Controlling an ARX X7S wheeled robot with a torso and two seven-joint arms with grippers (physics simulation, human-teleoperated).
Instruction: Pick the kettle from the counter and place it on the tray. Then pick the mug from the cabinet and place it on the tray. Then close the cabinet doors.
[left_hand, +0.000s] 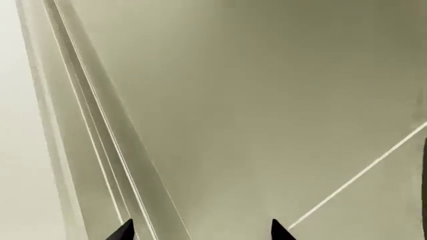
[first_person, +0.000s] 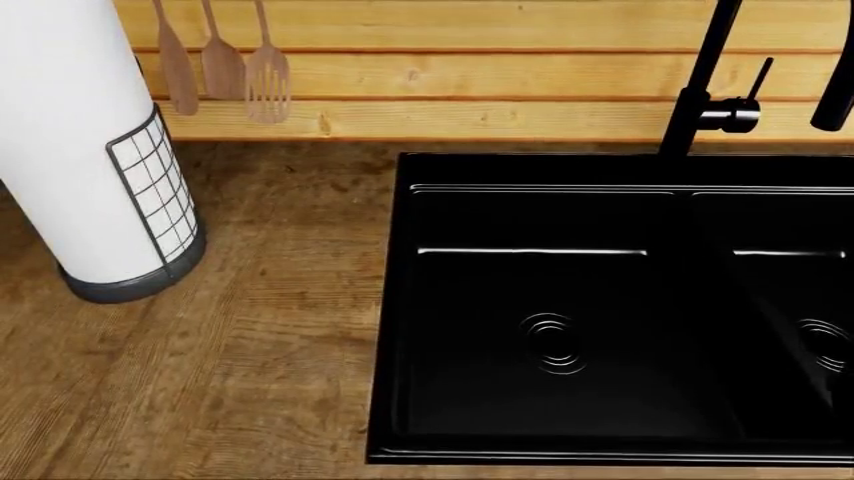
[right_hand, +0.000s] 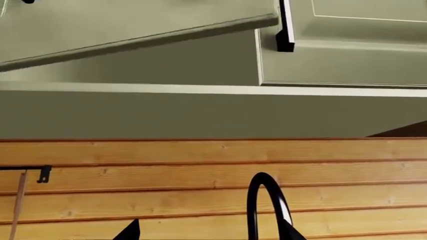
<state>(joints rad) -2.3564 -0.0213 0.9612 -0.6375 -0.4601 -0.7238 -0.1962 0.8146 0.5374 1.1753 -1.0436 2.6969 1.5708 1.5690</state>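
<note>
Kitchen — black sink (first_person: 614, 310), hanging utensils (first_person: 220, 60)

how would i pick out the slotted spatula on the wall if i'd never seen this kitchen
Start at the black double sink set in the wood-grain counter, then look up and left to the pale plank wall behind the tall white cylinder. Three wooden utensils hang there side by side. The slotted spatula is the one nearest the sink, and the only one whose head is cut through with slots.

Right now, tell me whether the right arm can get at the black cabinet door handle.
Probably yes: the right gripper faces the handle with open air between, though the faucet arch stands close by.
</note>
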